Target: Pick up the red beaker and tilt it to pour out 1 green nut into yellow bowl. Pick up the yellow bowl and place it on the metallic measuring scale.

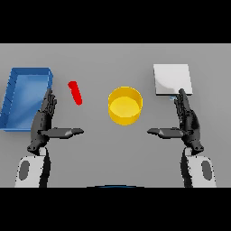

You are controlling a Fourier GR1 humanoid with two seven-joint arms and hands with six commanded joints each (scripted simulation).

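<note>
- both hands sit nearest, low over the grey table (113,153): the left hand (44,122) beside the blue tray (13,108), the right hand (187,122) just below the metallic measuring scale (172,79). each is released, fingers straight and pointing away, thumb stretched inward; neither touches anything.
- the red beaker (75,93) is inward of the left hand's fingertips, about level with them, between the blue tray and the yellow bowl (125,105). it shows as a narrow slanted shape; whether it stands or lies i cannot tell, and no green nut is visible.
- the yellow bowl sits mid-table, apart from both hands, with the scale beyond it to the right.
- step in hand, as i judge it: reaching for the beaker, nothing grasped yet.
- to do it well: use the left hand, the nearer one; bring it alongside the beaker and match its slant before curling round its middle, so it isn't knocked toward the tray.
- once held, carry it over the bowl's opening and tilt slowly, stopping at one nut.
- keep the right hand clear, ready for the bowl.
</note>
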